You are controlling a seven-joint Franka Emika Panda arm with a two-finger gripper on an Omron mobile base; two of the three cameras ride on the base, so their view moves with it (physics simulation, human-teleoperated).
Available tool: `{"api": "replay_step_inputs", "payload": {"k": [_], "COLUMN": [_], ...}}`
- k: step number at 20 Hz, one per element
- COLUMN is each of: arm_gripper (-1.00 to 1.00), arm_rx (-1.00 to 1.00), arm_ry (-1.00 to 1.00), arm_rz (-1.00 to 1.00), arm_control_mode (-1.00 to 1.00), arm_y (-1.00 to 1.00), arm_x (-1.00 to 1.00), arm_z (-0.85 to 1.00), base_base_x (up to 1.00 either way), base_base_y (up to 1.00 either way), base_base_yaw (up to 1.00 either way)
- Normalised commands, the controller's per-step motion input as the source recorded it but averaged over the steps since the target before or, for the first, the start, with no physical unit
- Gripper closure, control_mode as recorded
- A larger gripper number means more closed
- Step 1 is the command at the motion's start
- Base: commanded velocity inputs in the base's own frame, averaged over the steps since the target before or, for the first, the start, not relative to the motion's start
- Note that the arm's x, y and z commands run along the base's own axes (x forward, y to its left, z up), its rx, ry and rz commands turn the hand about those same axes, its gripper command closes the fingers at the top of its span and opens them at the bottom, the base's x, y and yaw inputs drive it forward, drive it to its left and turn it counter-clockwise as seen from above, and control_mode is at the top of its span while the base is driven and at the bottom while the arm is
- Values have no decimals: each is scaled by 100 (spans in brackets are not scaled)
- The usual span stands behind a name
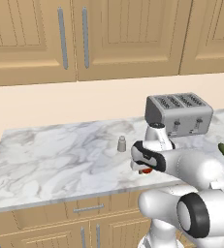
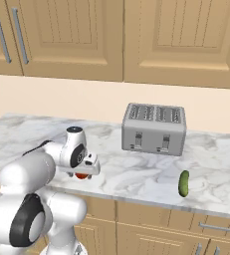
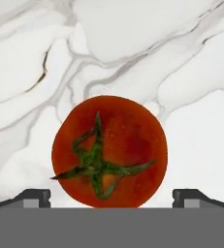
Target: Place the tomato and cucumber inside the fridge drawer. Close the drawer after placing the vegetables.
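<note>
**No readable text in any view**

No lettering, brand, number or sign can be read. The toaster point(image 2: 154, 128) has a plain grey front with small dark knobs and no legible marking. The wooden cabinet doors point(image 1: 128, 36) are unlabelled, and the marble tabletop point(image 1: 60, 160) carries only veining. The small grey shaker point(image 1: 121, 144) bears no label. The tomato point(image 3: 109, 151) shows just its green stem star.
</note>
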Motion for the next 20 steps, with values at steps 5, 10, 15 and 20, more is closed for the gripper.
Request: {"api": "replay_step_inputs", "payload": {"k": [5,10,15,20], "arm_gripper": [-100,-100,100,100], "arm_rx": [0,0,-1,0], "arm_ry": [-9,-2,-5,-16], "arm_rz": [0,0,0,0], "arm_control_mode": [-100,-100,-100,-100], "arm_y": [1,4,17,0], "arm_x": [18,5,-15,-17], "arm_z": [-2,-21,-15,46], "base_base_x": [0,0,0,0], "base_base_y": [0,0,0,0], "base_base_yaw": [0,0,0,0]}}
